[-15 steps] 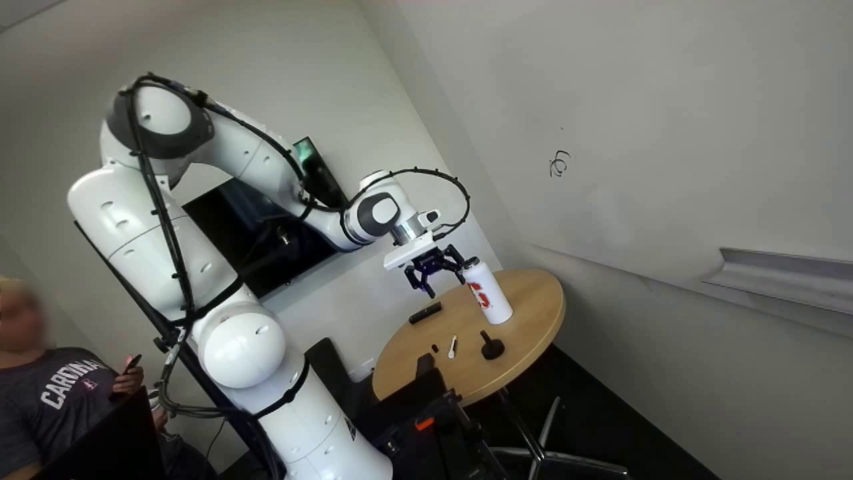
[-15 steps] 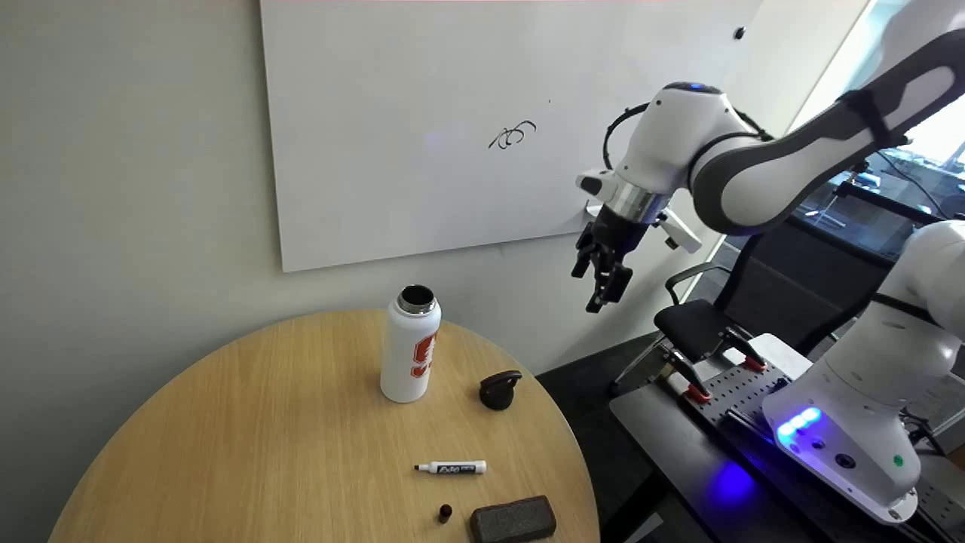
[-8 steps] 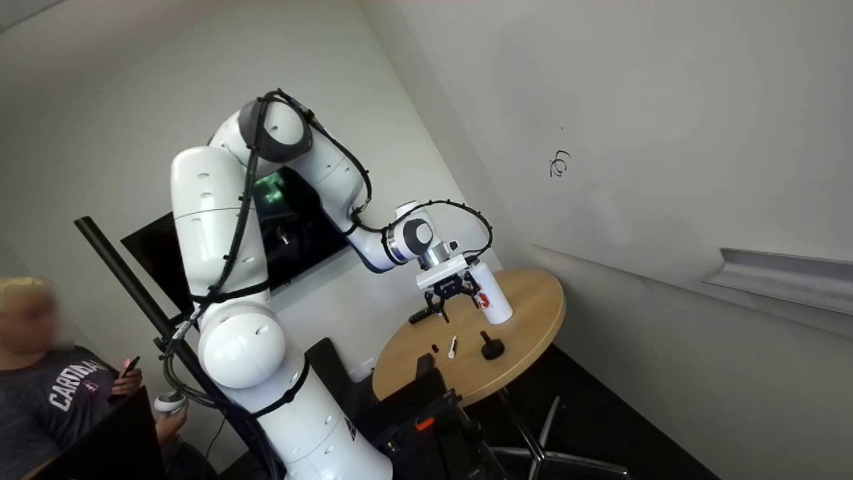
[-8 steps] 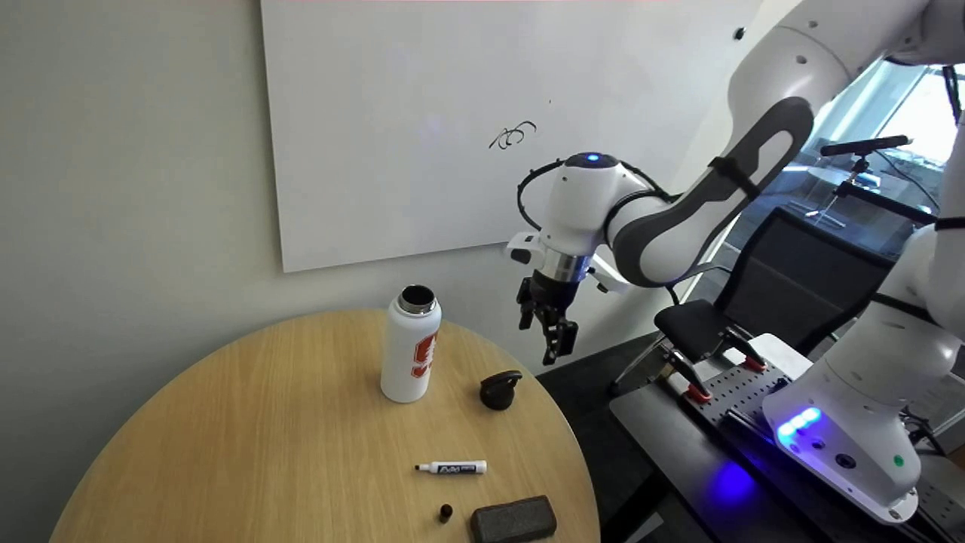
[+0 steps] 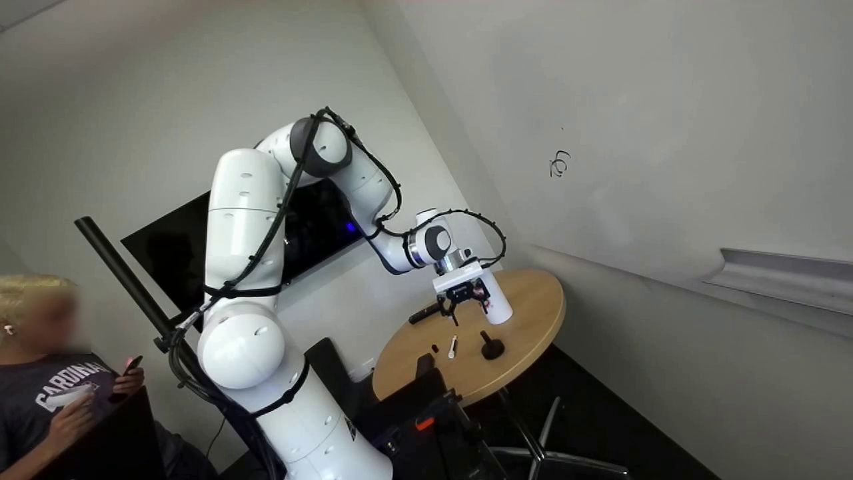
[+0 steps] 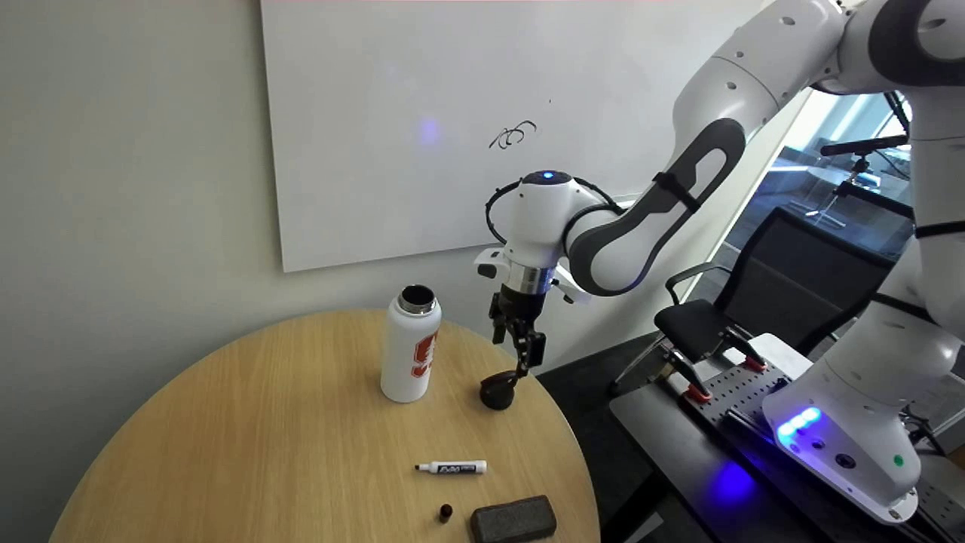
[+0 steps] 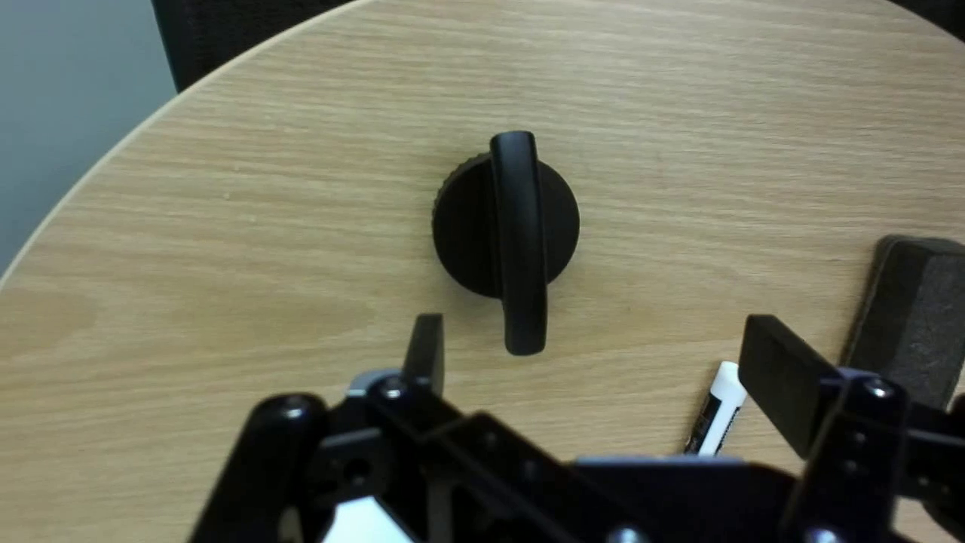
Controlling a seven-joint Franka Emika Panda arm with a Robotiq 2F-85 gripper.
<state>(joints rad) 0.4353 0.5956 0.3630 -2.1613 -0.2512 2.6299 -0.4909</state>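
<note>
Black lid rests on the round wooden counter, its bar-shaped handle facing up; the claw hangs near it, above the counter, with its two fingers spread wide apart; a white bottle stands upright near the lid, its mouth uncovered; a marker, a small dark cap and a dark block lie apart from the lid.

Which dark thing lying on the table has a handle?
The round black lid, near the white bottle; the dark block and tiny cap show none.
</note>
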